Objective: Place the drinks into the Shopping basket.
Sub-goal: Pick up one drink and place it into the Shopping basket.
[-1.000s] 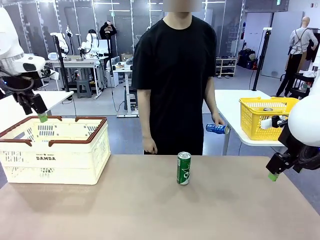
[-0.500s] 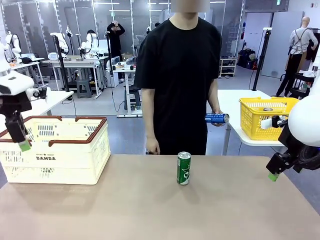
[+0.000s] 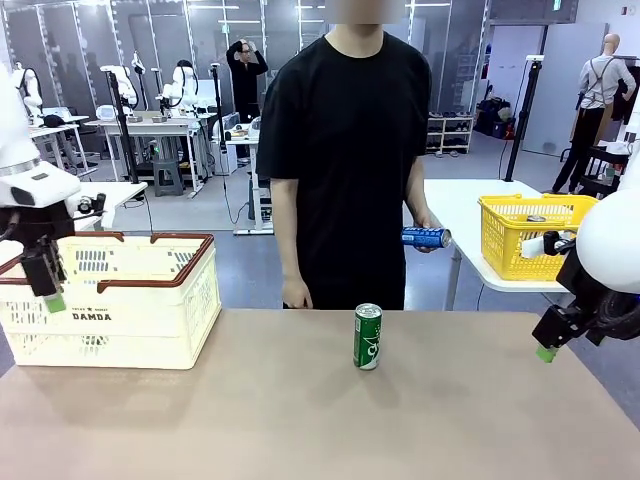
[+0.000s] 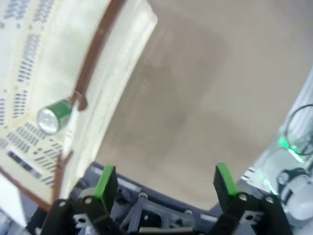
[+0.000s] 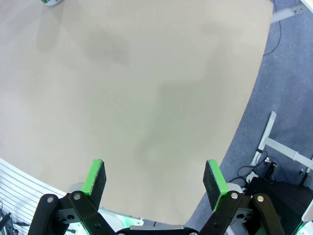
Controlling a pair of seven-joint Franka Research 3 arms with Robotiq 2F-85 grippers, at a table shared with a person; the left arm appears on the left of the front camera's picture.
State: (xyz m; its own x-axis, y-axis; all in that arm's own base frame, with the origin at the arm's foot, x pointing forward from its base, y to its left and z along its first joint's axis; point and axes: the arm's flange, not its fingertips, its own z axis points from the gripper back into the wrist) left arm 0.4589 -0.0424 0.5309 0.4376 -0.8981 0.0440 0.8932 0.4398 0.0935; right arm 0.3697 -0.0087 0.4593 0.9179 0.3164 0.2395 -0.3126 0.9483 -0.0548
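My left hand (image 4: 166,182) and right hand (image 5: 154,182) gape empty. The green can (image 3: 368,337) at centre frame looks light, stiff, slippery; I'd clasp its middle.

Upright can (image 3: 368,337) on table (image 3: 300,420) centre; basket (image 3: 130,300) left, second can (image 4: 54,116) inside.

Slim green metal can (image 3: 368,337) upright on table (image 3: 250,420); second green can (image 4: 55,115) lying in cream-white perforated plastic basket (image 3: 110,300); blue can (image 3: 425,237) sideways in person's hand (image 3: 436,246).

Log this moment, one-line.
both jaws open, empty; green metal can inside cream perforated basket; second green can upright on table; person holds blue can
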